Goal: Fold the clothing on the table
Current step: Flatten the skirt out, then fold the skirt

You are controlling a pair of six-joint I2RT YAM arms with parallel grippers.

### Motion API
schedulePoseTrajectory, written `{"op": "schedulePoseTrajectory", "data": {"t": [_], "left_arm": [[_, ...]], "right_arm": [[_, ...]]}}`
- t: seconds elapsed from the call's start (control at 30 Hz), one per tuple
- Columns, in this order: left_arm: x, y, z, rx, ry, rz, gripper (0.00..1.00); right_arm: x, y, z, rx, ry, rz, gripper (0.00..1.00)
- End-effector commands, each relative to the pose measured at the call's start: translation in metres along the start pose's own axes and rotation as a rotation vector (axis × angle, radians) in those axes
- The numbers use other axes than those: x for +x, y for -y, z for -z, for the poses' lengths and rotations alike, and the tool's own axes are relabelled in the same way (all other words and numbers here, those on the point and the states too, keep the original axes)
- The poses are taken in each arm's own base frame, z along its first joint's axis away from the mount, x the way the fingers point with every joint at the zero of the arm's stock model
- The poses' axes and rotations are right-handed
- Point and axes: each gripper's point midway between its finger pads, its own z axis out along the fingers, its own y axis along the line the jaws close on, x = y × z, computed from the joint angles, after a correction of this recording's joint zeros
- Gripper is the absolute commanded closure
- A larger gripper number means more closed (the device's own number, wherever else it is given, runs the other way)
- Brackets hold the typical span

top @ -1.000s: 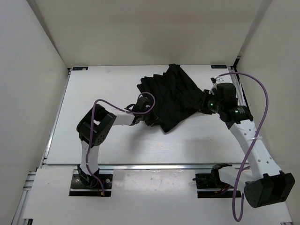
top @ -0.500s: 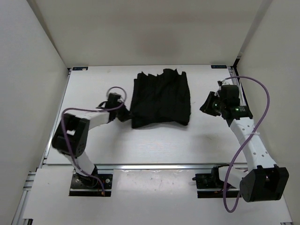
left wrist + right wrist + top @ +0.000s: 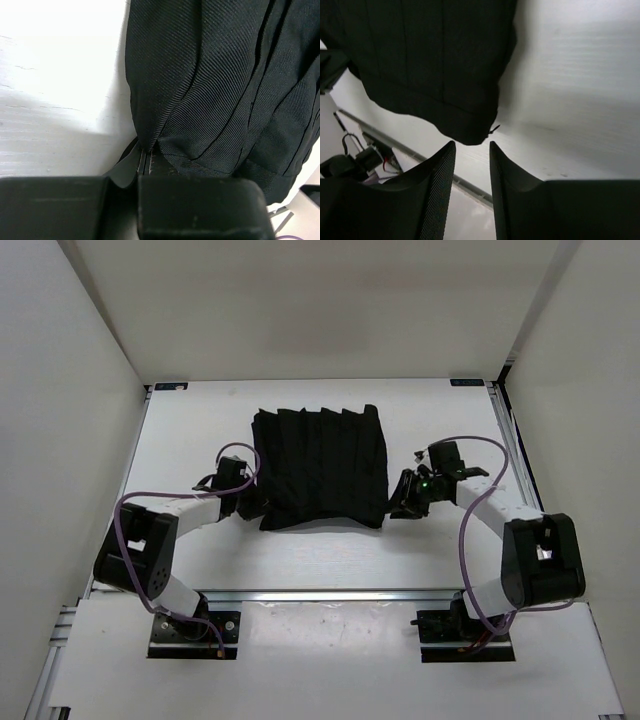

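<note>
On the white table (image 3: 190, 440), seen from above, the clothing (image 3: 320, 465) lies spread near the middle as a roughly square black sheet. Its pleat-like ridges run from the near edge toward the far edge. At the garment's near left edge, low over the tabletop, the left gripper (image 3: 254, 506) has its jaws pressed together. The left wrist view shows a fold of the black cloth drawn down into the jaw tips and pinched there, with the rest of the fabric fanning away in soft ridges. Just beside the garment's near right edge sits the right gripper (image 3: 400, 502), its jaws parted by a narrow gap with nothing between them. The right wrist view shows the near right corner of the fabric lying on the table just ahead of the jaw tips.
</note>
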Motion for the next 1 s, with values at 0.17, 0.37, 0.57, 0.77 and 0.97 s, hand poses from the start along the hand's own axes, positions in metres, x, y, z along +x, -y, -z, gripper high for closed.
{"op": "schedulePoseTrajectory", "data": {"t": [0.17, 0.37, 0.57, 0.77, 0.97], "left_arm": [[0.012, -0.014, 0.012, -0.016, -0.018, -0.018, 1.00], [0.009, -0.017, 0.017, -0.022, -0.006, -0.017, 1.00], [0.008, -0.018, 0.020, -0.017, -0.003, -0.012, 1.00], [0.010, -0.021, 0.022, -0.024, -0.010, -0.014, 1.00], [0.010, -0.026, 0.021, -0.034, -0.005, -0.006, 1.00]], "right_arm": [[0.013, -0.002, -0.016, -0.027, -0.044, -0.089, 0.59], [0.019, 0.015, -0.021, -0.001, -0.015, -0.143, 0.60], [0.017, 0.027, -0.036, -0.016, 0.001, -0.180, 0.60], [0.004, 0.019, -0.033, -0.053, 0.048, -0.149, 0.64], [-0.011, 0.021, -0.011, -0.042, 0.165, -0.172, 0.63]]}}
